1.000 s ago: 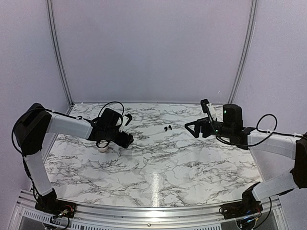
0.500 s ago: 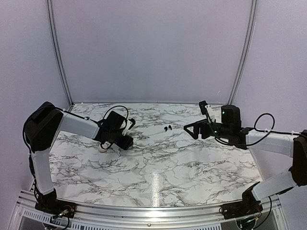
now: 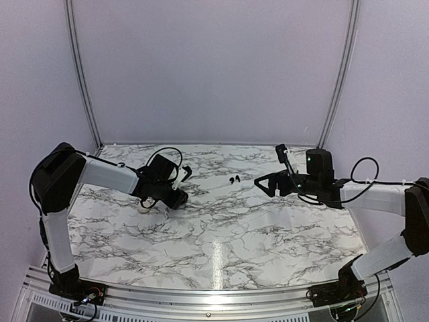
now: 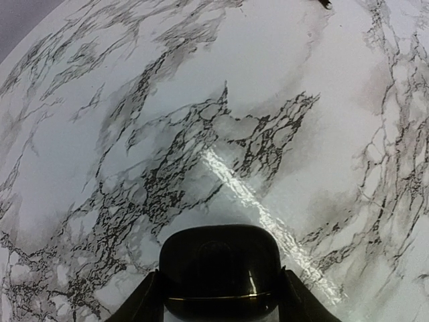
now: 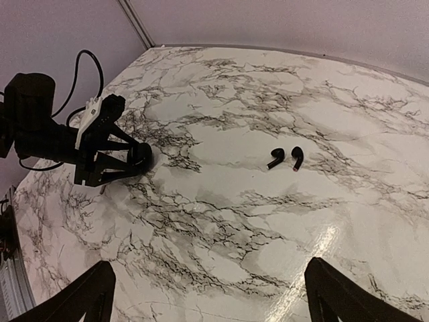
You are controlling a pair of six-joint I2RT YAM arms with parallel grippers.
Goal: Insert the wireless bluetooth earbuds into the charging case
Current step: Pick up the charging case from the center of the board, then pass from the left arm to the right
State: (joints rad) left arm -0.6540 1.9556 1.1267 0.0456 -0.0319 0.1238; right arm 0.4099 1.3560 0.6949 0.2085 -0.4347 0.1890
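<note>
Two tiny black earbuds (image 3: 234, 180) lie side by side on the marble table, also in the right wrist view (image 5: 275, 158) and at the top edge of the left wrist view (image 4: 324, 3). A small pale rounded thing shows under my left wrist. My left gripper (image 3: 177, 198) (image 4: 220, 298) is shut on a black rounded lump (image 4: 220, 261) with a thin gold seam, low over the table. My right gripper (image 3: 267, 182) (image 5: 211, 295) is open and empty, right of the earbuds.
The marble table (image 3: 221, 235) is walled by pale panels at the back and sides. My left arm and its cable (image 5: 40, 127) show at the left of the right wrist view, with the lump (image 5: 141, 157) at its tip.
My right gripper has moved a little left, closer to the earbuds. My left wrist shifted slightly right; the lump stays in its fingers. The earbuds have not moved.
</note>
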